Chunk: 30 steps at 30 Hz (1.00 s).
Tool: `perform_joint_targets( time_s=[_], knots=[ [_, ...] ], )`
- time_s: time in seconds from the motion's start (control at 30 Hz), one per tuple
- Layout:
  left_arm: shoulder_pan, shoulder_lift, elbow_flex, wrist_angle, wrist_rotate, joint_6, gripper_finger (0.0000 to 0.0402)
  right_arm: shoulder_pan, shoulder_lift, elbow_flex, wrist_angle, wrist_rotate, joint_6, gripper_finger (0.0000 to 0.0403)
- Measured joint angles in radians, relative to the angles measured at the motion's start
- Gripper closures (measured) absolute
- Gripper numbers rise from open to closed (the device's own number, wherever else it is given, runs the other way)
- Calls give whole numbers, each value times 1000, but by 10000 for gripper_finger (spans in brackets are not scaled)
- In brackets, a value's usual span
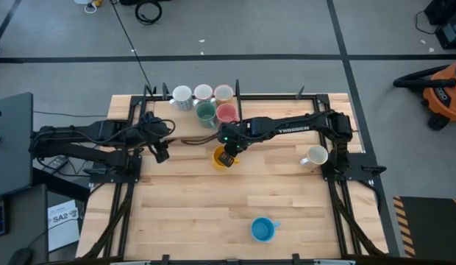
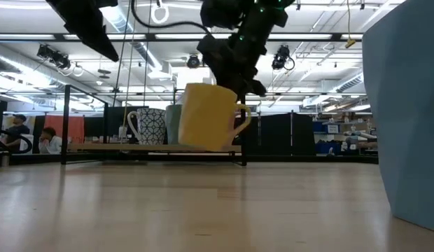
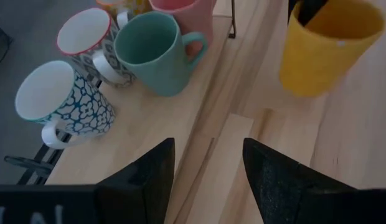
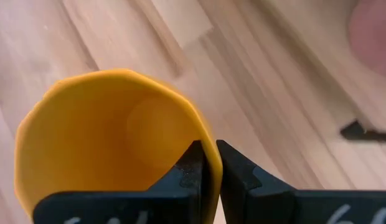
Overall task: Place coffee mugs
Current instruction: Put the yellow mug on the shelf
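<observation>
Pinching the orange mug (image 1: 220, 156) by its rim, right gripper (image 1: 227, 157) fingers closed, mug tilted above mid-desk (image 1: 287, 206) | left gripper (image 1: 161, 152) near left edge, fingers spread, empty | five mugs (image 1: 204, 101) clustered at far edge | white mug (image 1: 315, 155) near right edge | blue mug (image 1: 262, 229) near front edge, bare wood between.

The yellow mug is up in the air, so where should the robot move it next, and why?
Probably toward the mug cluster at the table's far edge. The right tool pinches the yellow mug by its rim, lifted and tilted, short of that group.
</observation>
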State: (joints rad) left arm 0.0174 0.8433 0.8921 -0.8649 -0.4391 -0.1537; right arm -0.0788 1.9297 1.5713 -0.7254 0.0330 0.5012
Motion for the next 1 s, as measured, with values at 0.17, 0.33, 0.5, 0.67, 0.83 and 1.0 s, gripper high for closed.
perform_joint_targets(
  time_s=[0.17, 0.33, 0.5, 0.67, 0.83, 1.0],
  knots=[
    [0, 0, 0, 39, 0, 0, 205, 1, 0, -36, 4, 0, 19, 366],
    [0, 0, 0, 58, 0, 0, 205, 1, 0, -58, 10, 0, 19, 356],
    [0, 0, 0, 60, 0, 0, 205, 0, 0, -77, 25, 0, 19, 350],
    [0, 0, 0, 60, 0, -1, 205, 1, -1, -79, 48, 0, 20, 349],
    [0, 0, 0, 60, 0, -1, 205, 0, -1, -79, 53, 0, 25, 342],
    [0, 0, 0, 60, 0, -1, 205, -3, -2, -77, 58, 0, 49, 319]
  ],
)
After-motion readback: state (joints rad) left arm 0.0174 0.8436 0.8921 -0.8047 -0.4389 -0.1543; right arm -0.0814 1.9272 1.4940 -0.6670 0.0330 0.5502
